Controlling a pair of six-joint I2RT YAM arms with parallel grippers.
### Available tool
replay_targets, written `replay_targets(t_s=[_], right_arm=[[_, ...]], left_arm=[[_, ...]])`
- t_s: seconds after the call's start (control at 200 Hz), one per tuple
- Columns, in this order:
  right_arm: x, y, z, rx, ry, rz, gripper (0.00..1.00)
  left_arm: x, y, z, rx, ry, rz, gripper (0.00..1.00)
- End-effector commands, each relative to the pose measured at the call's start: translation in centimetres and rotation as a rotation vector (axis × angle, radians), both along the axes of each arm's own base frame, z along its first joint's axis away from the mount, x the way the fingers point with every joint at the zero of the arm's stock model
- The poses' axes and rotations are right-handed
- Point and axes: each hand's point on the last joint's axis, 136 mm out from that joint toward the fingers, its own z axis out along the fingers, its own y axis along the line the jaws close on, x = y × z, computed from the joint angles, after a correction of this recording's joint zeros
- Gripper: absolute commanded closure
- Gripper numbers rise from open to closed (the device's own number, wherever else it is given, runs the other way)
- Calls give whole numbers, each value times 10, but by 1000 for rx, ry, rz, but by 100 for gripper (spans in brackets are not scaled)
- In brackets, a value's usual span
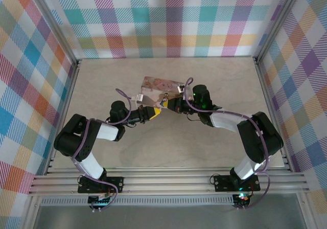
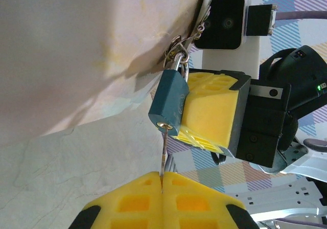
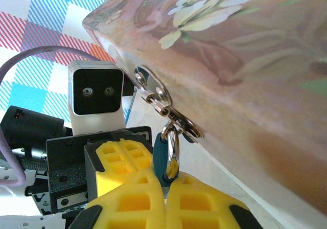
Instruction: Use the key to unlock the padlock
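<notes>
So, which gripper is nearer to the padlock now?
Right. The right gripper is shut empty against the padlock itself; the left gripper is apart from it, holding the key that reaches its keyhole.

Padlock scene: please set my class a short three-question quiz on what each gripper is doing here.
1. What is the right gripper holding?
2. What holds the key? A. left gripper B. right gripper C. neither
3. True or false: the padlock lies loose, away from the tin.
Key: 1 nothing; 2 A; 3 false, its shackle hangs from the tin's clasp.
</notes>
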Motion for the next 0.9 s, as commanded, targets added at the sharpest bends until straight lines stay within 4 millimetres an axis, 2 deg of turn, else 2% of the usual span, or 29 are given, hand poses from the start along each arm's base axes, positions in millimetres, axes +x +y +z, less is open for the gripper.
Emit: replay_targets(t_s=[0.0,0.325,0.525,0.63,0.805,0.895], right_arm=[[-23,13,8,54,-36,141,100],[-41,17,14,82,-91,275,100],[-45,16,12,75,-117,297,100],[-36,11,-9,-11,-85,232,100],[-24,-1,-45,-161,-57,130,100],[-23,-5,-65,-229,-56,114,100]], left_arm=[[1,-7,15,-25,-45,-46,100],[1,-9,6,9,-47,-102,100],[5,-8,-1,63,-48,-80,100],[9,-5,-6,114,-76,-29,100],[-2,3,-46,404,-134,13,100],[-11,6,-61,477,-137,3,100]])
